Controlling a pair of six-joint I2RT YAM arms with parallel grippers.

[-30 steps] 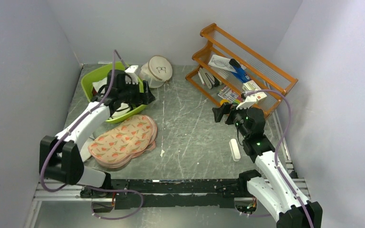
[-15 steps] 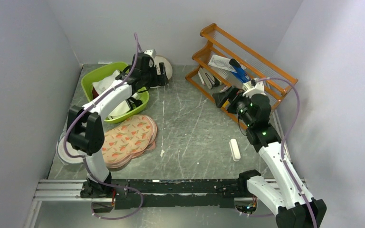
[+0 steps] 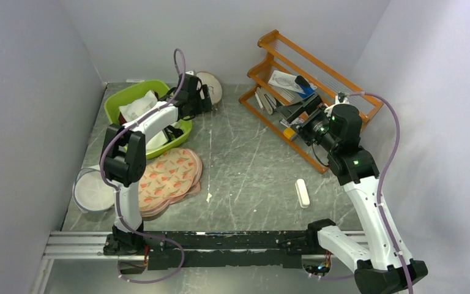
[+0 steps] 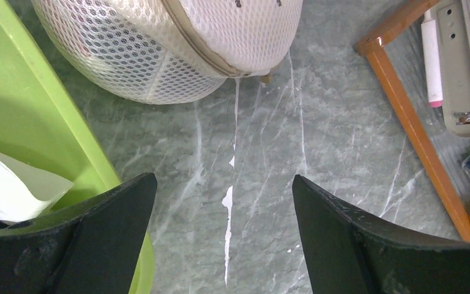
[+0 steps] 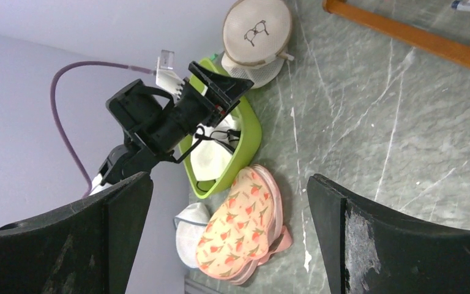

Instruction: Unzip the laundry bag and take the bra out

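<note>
The gray counter [image 3: 245, 165] has white walls around it. A green tub [image 3: 122, 101] sits at the back left. The left claw [image 4: 221, 184] hangs wide apart, close to the laundry bag [image 4: 159, 43] beside the tub. The right claw [image 5: 229, 184] is wide apart too, near the orange rack [image 3: 318, 79].

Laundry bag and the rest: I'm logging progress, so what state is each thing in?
laundry bag, looks zipped shut.
left gripper, fingers open, empty, close to the bag.
right gripper, fingers open, empty.
green basin, holds white items.
bra, not visible.
</note>
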